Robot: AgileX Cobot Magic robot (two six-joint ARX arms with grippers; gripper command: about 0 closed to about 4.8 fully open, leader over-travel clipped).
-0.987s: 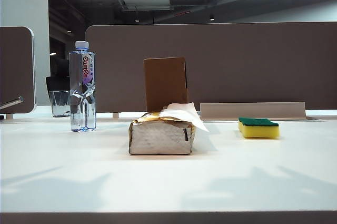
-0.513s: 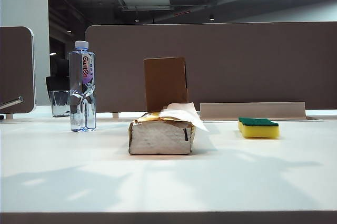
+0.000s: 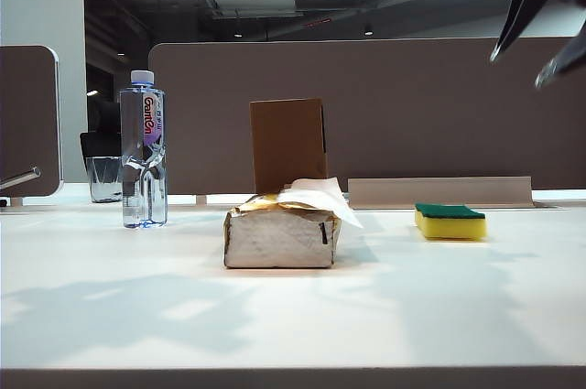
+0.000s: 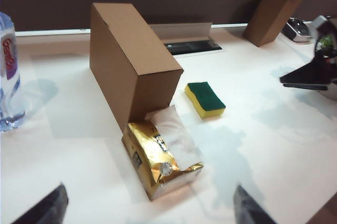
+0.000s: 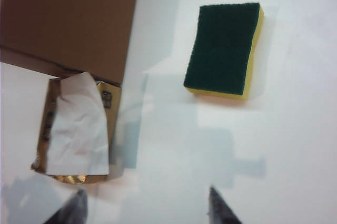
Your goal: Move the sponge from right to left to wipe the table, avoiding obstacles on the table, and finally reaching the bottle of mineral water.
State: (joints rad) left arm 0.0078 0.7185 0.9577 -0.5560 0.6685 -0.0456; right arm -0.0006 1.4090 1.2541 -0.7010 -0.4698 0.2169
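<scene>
The yellow sponge (image 3: pixel 449 221) with its green face up lies on the right of the white table (image 3: pixel 110 270). My right gripper (image 3: pixel 540 41) hangs open high above it, and its wrist view shows the sponge (image 5: pixel 224 50) well ahead of the empty open gripper (image 5: pixel 146 195). In the middle stand the obstacles: the tissue pack (image 3: pixel 282 233) and, behind it, the brown box (image 3: pixel 287 144). The mineral water bottle (image 3: pixel 144 151) is upright at the left. My left gripper (image 4: pixel 148 195) is open, high over the tissue pack (image 4: pixel 158 158), and outside the exterior view.
A glass tumbler (image 3: pixel 104 178) stands behind the bottle. A brown partition (image 3: pixel 412 105) runs along the far edge, with a low flap (image 3: pixel 439 192) behind the sponge. A second cardboard box (image 4: pixel 274 13) stands at the far right corner.
My right gripper has dropped into the top right of the exterior view. The shadows on the table have shifted. The sponge, pack, box and bottle have not moved.
</scene>
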